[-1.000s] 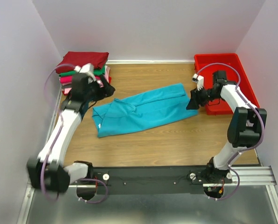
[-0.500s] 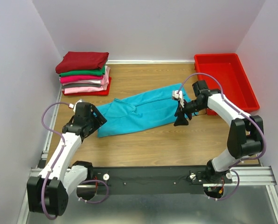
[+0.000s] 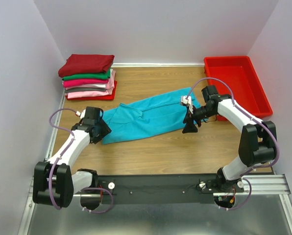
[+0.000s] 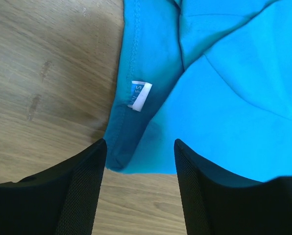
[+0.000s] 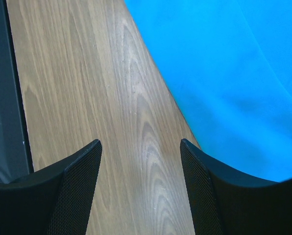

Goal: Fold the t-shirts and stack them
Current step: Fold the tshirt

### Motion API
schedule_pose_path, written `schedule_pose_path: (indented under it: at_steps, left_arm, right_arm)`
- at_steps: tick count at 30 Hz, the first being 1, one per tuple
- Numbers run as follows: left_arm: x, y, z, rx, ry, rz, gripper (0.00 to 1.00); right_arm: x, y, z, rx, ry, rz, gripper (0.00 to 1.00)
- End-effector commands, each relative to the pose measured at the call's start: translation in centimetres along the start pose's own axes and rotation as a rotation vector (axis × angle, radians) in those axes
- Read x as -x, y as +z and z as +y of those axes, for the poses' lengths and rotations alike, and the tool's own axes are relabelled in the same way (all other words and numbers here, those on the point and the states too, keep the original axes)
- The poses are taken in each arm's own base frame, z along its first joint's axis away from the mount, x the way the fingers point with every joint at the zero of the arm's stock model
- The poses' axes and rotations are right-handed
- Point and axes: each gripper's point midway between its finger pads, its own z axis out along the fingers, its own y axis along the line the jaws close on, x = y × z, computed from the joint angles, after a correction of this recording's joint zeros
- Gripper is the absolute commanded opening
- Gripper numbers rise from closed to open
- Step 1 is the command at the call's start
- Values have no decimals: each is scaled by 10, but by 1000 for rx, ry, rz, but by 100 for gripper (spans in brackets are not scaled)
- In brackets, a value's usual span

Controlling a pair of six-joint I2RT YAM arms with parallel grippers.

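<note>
A teal t-shirt, folded lengthwise, lies across the middle of the wooden table. A stack of folded t-shirts, dark red on top, then green, magenta and light pink, sits at the back left. My left gripper is open and empty over the shirt's near-left corner; the left wrist view shows that corner with its white label between my fingers. My right gripper is open and empty at the shirt's near-right edge, over bare wood.
A red plastic bin stands at the back right, behind my right arm. White walls close in the table on three sides. The black base rail runs along the near edge.
My left arm came back from the stack and lowered its gripper to the shirt's near-left corner. My right gripper swung from beside the bin to the shirt's near-right edge.
</note>
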Motion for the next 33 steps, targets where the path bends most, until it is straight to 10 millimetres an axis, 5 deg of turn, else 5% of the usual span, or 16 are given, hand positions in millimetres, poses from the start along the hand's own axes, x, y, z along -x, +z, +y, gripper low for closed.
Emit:
schedule_pose_path:
  at_steps: [1, 5, 9, 13, 18, 23, 33]
  left_arm:
    - [4, 0, -6, -29, 45, -1, 64]
    - [-2, -10, -10, -71, 45, 26, 45]
    - [-15, -23, -7, -95, 55, 63, 42]
    - [-34, -21, 0, -104, 96, 135, 29]
    - [-48, -18, 2, -113, 115, 208, 29]
    - [-45, -15, 2, -88, 148, 227, 5]
    - [-28, -26, 11, -4, 167, 173, 0]
  right_arm:
    - [1, 1, 1, 3, 1, -19, 72]
    - [1, 0, 2, 4, 3, -17, 72]
    - [2, -1, 1, -1, 3, -18, 72]
    - [5, -3, 2, -9, -5, -20, 72]
    - [9, -6, 2, -21, -12, -27, 72]
    - [11, -9, 3, -29, -17, -29, 72]
    - [12, -16, -2, -78, -20, -2, 72]
